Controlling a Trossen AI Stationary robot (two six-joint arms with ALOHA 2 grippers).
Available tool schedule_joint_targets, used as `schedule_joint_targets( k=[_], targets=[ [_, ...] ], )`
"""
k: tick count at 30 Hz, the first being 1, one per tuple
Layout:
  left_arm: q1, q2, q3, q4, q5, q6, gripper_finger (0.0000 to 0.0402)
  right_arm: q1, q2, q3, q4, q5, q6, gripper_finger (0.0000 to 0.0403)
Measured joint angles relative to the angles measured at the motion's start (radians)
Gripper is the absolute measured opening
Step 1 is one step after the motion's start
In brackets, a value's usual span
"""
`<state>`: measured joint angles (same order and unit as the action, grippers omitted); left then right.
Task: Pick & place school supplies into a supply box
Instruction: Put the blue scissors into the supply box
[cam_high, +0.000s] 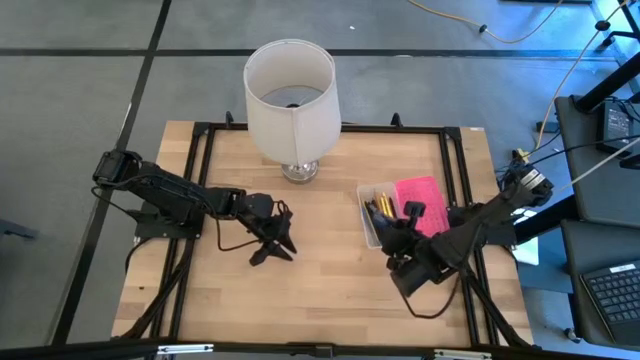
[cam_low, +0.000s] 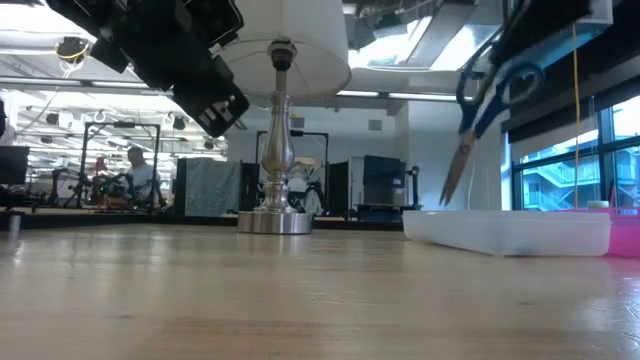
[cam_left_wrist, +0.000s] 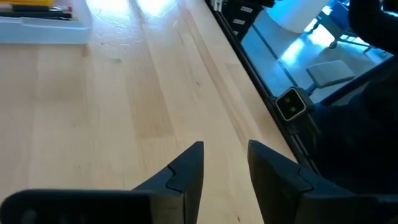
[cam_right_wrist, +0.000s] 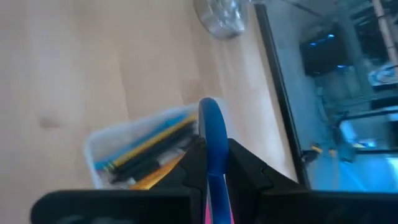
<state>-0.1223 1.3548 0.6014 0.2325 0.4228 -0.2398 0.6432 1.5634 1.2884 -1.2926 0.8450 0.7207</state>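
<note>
Right hand (cam_right_wrist: 214, 163) was clamped on the blue-handled scissors (cam_low: 478, 105), which hung blades-down in the low view, long axis near upright. Supply box (cam_high: 372, 228) lay directly under and just beyond that hand, pencils and pens (cam_right_wrist: 146, 152) already inside, pink lid (cam_high: 420, 200) beside it. Blade tips looked just above the tray, though contact was hard to tell. Left hand (cam_left_wrist: 225, 171), partly open and empty, waited mid-worktop (cam_high: 320, 280), well apart.

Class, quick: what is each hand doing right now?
Left hand: open, empty.
Right hand: shut on the scissors, above the supply box.
</note>
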Motion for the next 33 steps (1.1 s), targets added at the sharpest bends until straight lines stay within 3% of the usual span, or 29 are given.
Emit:
schedule_joint_targets(
  k=[6, 11, 16, 33],
  targets=[
    [0.0, 0.0, 0.0, -0.001, -0.047, 0.0, 0.0114, -0.009, 0.002, -0.131, 0.035, 0.083, 0.035, 0.0045],
    [0.0, 0.0, 0.0, -0.001, -0.062, 0.0, 0.0115, -0.009, 0.002, -0.224, 0.122, 0.07, 0.036, 0.0047],
    [0.0, 0.0, 0.0, -0.001, -0.156, 0.0, 0.0114, -0.009, 0.001, -0.301, 0.194, 0.063, 0.035, 0.0048],
    [-0.052, 0.03, 0.0, 0.002, -0.247, -0.009, 0.0111, -0.009, 0.002, -0.321, 0.339, 0.015, 0.034, 0.0055]
  ],
)
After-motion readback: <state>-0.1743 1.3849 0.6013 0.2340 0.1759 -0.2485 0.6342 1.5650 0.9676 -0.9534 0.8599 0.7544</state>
